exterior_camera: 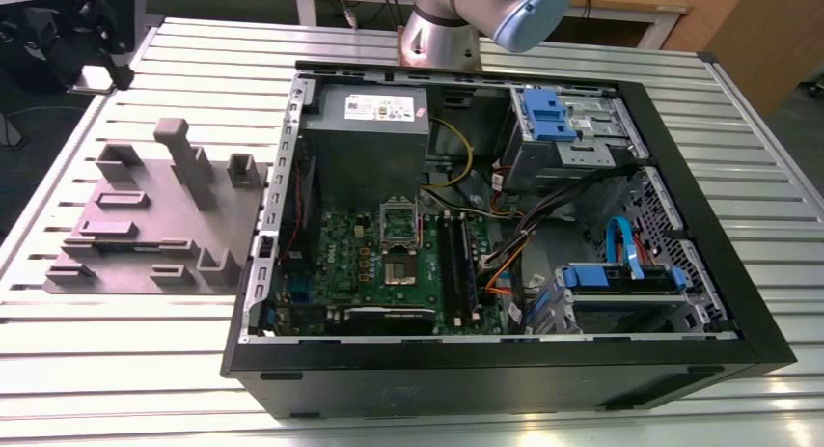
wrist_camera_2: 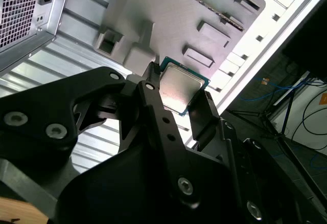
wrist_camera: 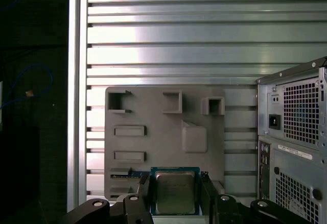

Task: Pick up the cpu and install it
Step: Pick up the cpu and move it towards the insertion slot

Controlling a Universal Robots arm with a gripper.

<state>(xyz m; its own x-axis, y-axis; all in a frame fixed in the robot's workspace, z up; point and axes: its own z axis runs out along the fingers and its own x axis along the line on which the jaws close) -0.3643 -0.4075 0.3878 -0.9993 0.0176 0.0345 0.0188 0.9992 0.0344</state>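
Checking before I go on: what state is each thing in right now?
gripper: shut on the cpu, one finger on each side.
cpu: held above the grey fixture tray, clear of it.
computer case: on its side, panel off, inside exposed.

Computer case (exterior_camera: 705, 237) open-topped, processor socket (exterior_camera: 397, 259) reachable from above, power supply (exterior_camera: 367, 138) and memory sticks (exterior_camera: 458, 264) bordering it, cables (exterior_camera: 515, 246) near, fixture posts (exterior_camera: 183, 157) upright below hand (wrist_camera: 176, 184) gripping cpu (wrist_camera: 174, 193).
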